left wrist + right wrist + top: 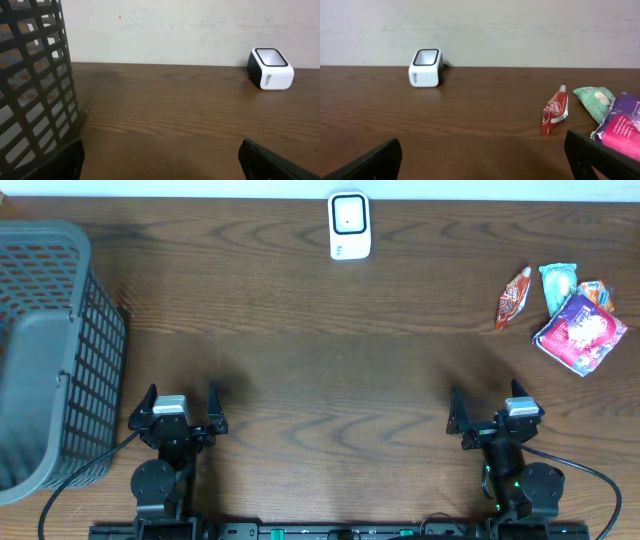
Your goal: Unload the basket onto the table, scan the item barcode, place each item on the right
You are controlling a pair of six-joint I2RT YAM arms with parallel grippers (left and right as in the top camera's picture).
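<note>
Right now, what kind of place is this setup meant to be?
Probably a mock shop checkout: a white barcode scanner, a grey basket and snack packets on a wooden table.

My left claw (182, 396) sits low at my near-left, its two fingers (62, 159) spread wide and pointing straight ahead, with nothing between them. My right claw (485, 396) mirrors it at my near-right, jaws equally wide and empty. Both my arms are folded back over their bases, well apart from each other, wrists held level.
</note>
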